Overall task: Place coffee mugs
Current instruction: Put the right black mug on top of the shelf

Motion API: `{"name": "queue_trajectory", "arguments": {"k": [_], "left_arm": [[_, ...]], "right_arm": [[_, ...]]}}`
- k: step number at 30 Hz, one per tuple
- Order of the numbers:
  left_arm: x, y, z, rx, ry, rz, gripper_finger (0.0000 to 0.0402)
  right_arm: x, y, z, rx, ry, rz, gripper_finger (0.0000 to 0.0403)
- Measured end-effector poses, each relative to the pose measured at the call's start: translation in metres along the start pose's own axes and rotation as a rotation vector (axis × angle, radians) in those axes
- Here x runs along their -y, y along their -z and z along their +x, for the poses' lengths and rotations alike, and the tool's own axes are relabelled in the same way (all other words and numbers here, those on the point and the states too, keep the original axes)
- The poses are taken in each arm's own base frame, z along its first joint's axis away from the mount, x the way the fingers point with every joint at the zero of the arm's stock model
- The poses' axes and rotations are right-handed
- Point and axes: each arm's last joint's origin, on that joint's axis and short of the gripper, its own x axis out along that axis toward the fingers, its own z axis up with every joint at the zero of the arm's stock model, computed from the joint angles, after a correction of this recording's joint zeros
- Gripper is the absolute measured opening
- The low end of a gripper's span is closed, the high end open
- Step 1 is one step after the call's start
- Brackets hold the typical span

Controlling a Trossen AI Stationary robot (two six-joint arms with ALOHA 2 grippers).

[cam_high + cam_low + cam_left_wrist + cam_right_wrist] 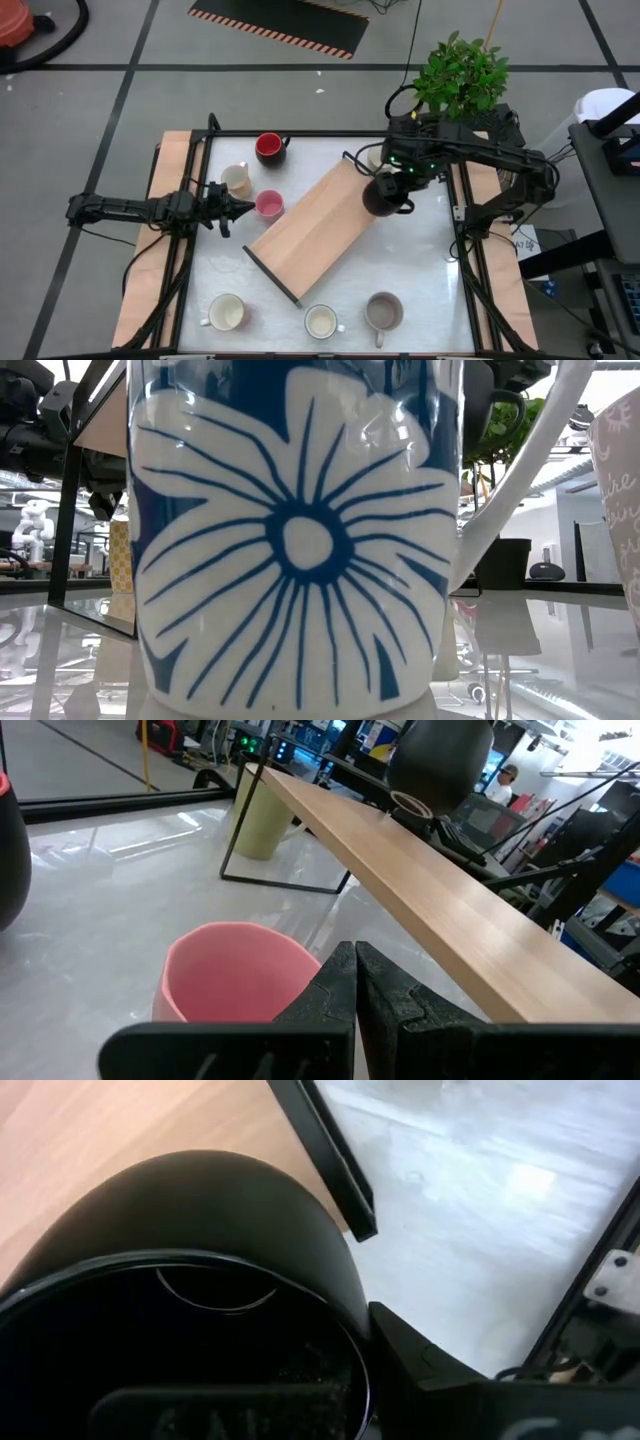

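Note:
My right gripper point(385, 192) is shut on a black mug point(382, 195) over the right end of the slanted wooden shelf point(310, 228). In the left wrist view the black mug point(440, 760) shows above the shelf board. My left gripper point(248, 209) is shut, with its tips point(356, 960) right beside the pink mug point(268, 204), which stands upright on the table. A red-and-dark mug point(270, 148) and a cream mug point(237, 180) stand behind it. Two cream mugs point(227, 313) point(321, 322) and a grey mug point(384, 311) stand along the near edge. My right gripper holds the black mug by its rim point(345, 1330), one finger point(420, 1370) outside the wall and the other seemingly inside the hollow. It comes from above. Whether the mug's base rests on the shelf I cannot tell. My left gripper: I cannot tell whether its shut tips touch the pink mug's wall point(290, 970).
A cream mug point(262, 820) stands just beyond the shelf's far end. A potted green plant point(460, 75) is beyond the table's far right corner. A blue-and-white flowered mug point(300, 540) fills the low view. Black frame rails point(190, 250) run along both table sides.

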Motion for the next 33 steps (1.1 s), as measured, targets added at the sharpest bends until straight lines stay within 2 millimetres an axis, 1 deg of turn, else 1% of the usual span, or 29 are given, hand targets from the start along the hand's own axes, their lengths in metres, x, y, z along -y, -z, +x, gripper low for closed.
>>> {"name": "queue_trajectory", "arguments": {"k": [3, 24, 28, 33], "left_arm": [[0.0, 0.0, 0.0, 0.0, 0.0, -0.002, 0.0001], [0.001, -0.002, 0.0, 0.022, 0.011, -0.002, 0.0001], [0.003, -0.006, 0.0, 0.064, 0.032, 0.001, 0.0001], [0.006, -0.013, -0.001, 0.131, 0.062, 0.033, 0.0001]], "right_arm": [[0.001, -0.002, 0.0, 0.027, 0.013, 0.0, 0.0006], [0.006, -0.015, 0.001, 0.049, 0.033, -0.043, 0.0008], [0.006, -0.015, 0.001, 0.049, 0.035, -0.053, 0.0008], [0.007, -0.014, 0.011, 0.005, 0.049, -0.046, 0.0008]]}}
